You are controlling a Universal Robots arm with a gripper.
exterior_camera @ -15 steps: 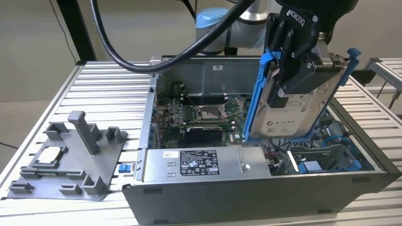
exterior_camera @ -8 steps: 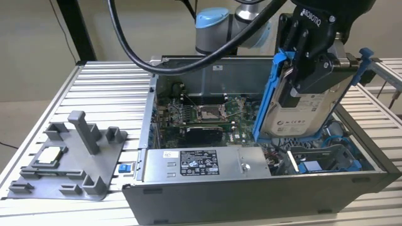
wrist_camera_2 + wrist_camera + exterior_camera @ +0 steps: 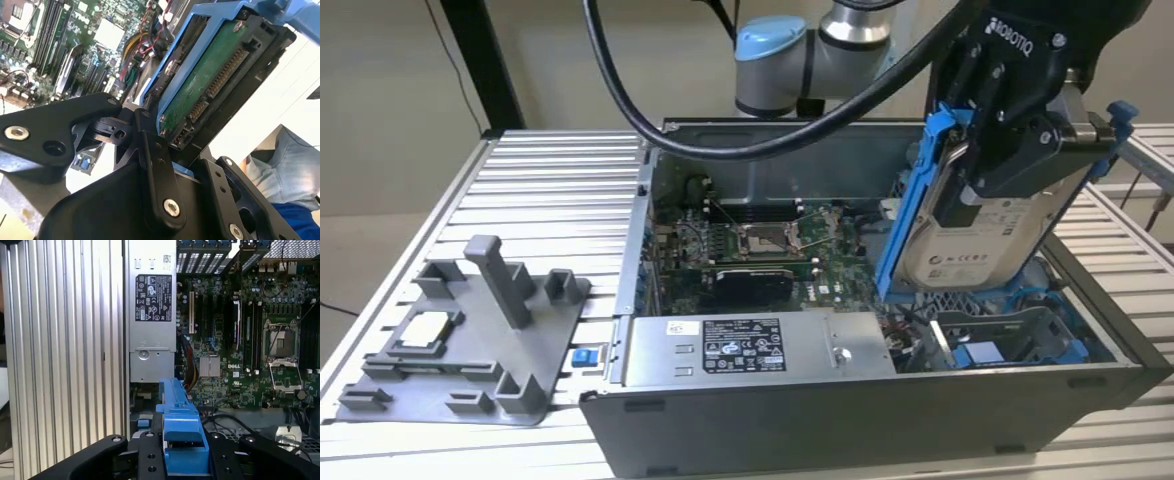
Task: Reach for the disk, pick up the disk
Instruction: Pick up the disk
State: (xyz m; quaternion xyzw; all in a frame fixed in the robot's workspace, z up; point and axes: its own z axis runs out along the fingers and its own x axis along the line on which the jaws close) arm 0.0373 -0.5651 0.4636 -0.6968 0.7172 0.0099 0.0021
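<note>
The disk (image 3: 983, 238), a silver-grey drive with a white label in blue side rails (image 3: 909, 190), hangs tilted above the right end of the open computer case (image 3: 854, 415). My black gripper (image 3: 995, 190) is shut on it from above. In the second wrist view the disk's green circuit-board underside (image 3: 209, 86) and connector face the camera, clamped between the black fingers (image 3: 151, 165). In the first wrist view a blue rail (image 3: 181, 432) of the disk sits between the gripper's (image 3: 182, 452) two jaws, over the case's interior.
Inside the case lie a motherboard (image 3: 754, 240), a power supply (image 3: 747, 345) and a blue drive cage (image 3: 1007, 340) under the disk. A grey fixture (image 3: 467, 340) holding a small square chip (image 3: 427, 330) rests on the slatted table (image 3: 547, 200). A person's clothing (image 3: 292, 165) shows nearby.
</note>
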